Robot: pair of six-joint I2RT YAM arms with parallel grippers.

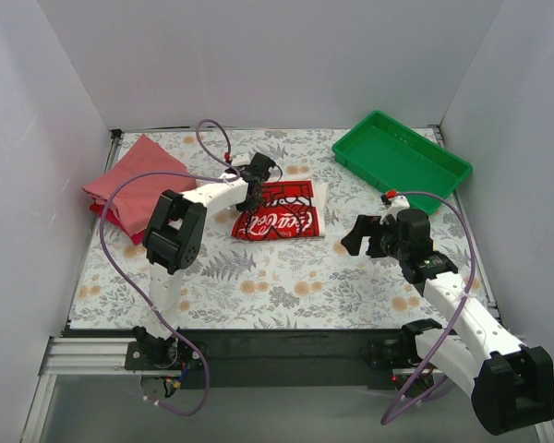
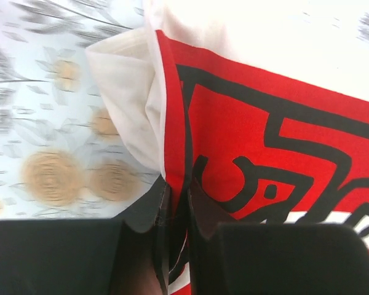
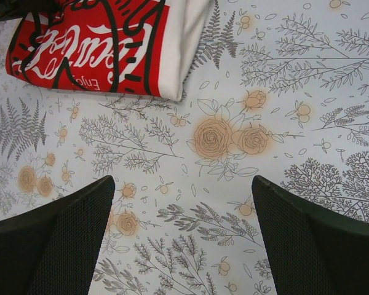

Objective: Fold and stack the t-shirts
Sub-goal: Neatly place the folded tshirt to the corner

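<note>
A cream-white t-shirt with a red-and-white print (image 1: 282,212) lies folded at the table's middle. My left gripper (image 1: 256,187) sits at its left edge, shut on a fold of that cloth; in the left wrist view the red printed fabric (image 2: 246,123) is pinched between the two fingers (image 2: 178,209). A folded salmon-pink t-shirt (image 1: 134,175) lies on a red one (image 1: 111,219) at the far left. My right gripper (image 1: 362,233) hovers open to the right of the printed t-shirt (image 3: 98,43), nothing between its fingers (image 3: 67,239).
A green plastic tray (image 1: 402,159) stands at the back right corner. The table wears a floral cloth (image 1: 305,277). White walls close in the left, right and back sides.
</note>
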